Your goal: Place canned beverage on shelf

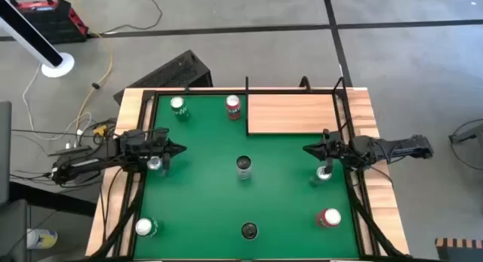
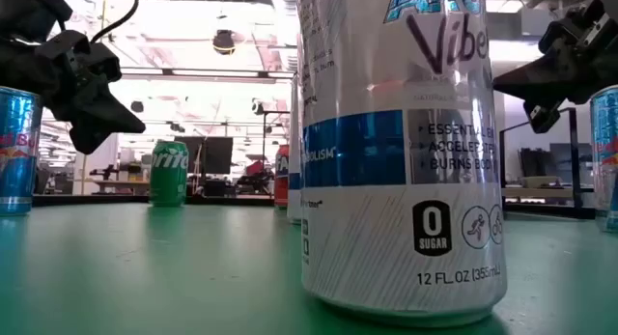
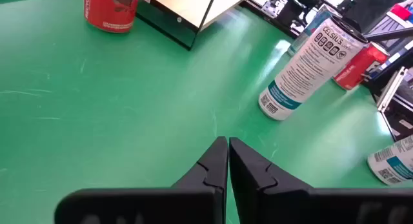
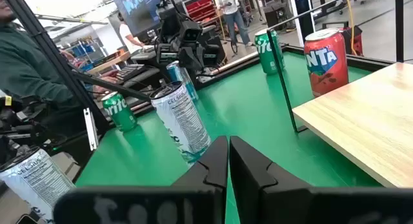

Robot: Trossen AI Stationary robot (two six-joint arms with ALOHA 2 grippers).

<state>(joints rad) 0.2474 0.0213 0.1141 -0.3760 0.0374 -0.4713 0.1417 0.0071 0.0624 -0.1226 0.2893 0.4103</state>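
Observation:
Several drink cans stand upright on the green tabletop (image 1: 204,194). They include a slim silver can (image 1: 243,166) at the centre, a red Fanta can (image 1: 233,106) and a green can (image 1: 177,106) at the far edge. The pale-wood shelf (image 1: 294,113) sits in the far right corner. My left gripper (image 1: 179,149) hovers at the left side, shut and holding nothing, beside a can (image 1: 155,163). My right gripper (image 1: 306,149) hovers at the right side, shut and holding nothing, near another can (image 1: 324,172). Both grippers point toward the centre can (image 3: 303,62).
A red can (image 1: 330,217), a green can (image 1: 145,227) and a dark-topped can (image 1: 249,231) stand near the front edge. A black frame (image 1: 339,88) borders the shelf and the table. People (image 4: 26,62) show in the room beyond the table.

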